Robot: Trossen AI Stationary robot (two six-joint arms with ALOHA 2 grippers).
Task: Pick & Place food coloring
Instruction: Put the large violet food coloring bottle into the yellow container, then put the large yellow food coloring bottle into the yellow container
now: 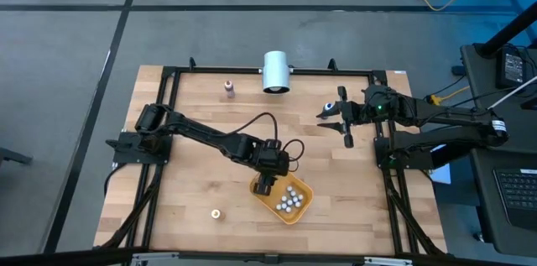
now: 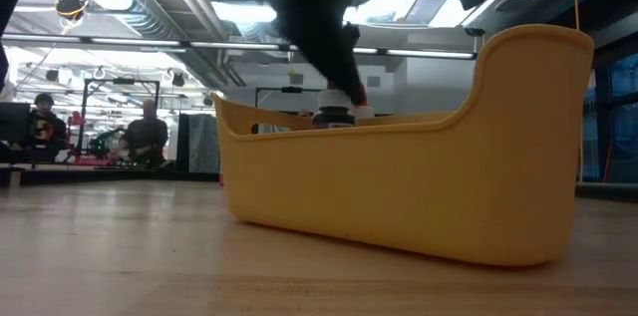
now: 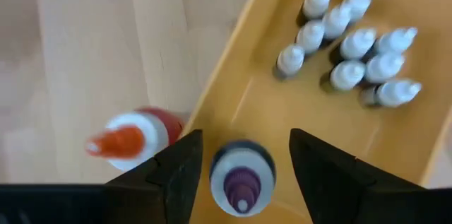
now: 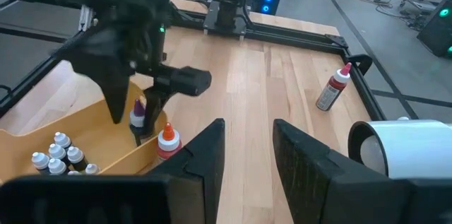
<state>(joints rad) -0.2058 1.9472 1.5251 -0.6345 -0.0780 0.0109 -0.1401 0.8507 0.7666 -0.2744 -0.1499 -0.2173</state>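
Observation:
The orange tray [image 1: 300, 207] lies on the near middle of the table and holds several tiny white-topped bottles [image 3: 353, 40]. My left gripper [image 3: 240, 143] hangs open over the tray's left end [image 1: 267, 185]. Its fingers stand on either side of a purple-topped bottle [image 3: 241, 178] inside the tray, with a gap on each side. An orange-topped bottle [image 3: 127, 139] stands upright on the table just outside the tray wall [image 4: 167, 139]. My right gripper [image 4: 247, 146] waits open at the far right [image 1: 346, 123].
A red-topped bottle [image 1: 228, 90] stands at the far left of the table. A big white cylinder [image 1: 275, 71] lies at the far edge. A small whitish bottle [image 1: 216, 213] sits near the front left, and a blue-topped one [image 1: 328, 106] by my right gripper. Bare wood surrounds the tray.

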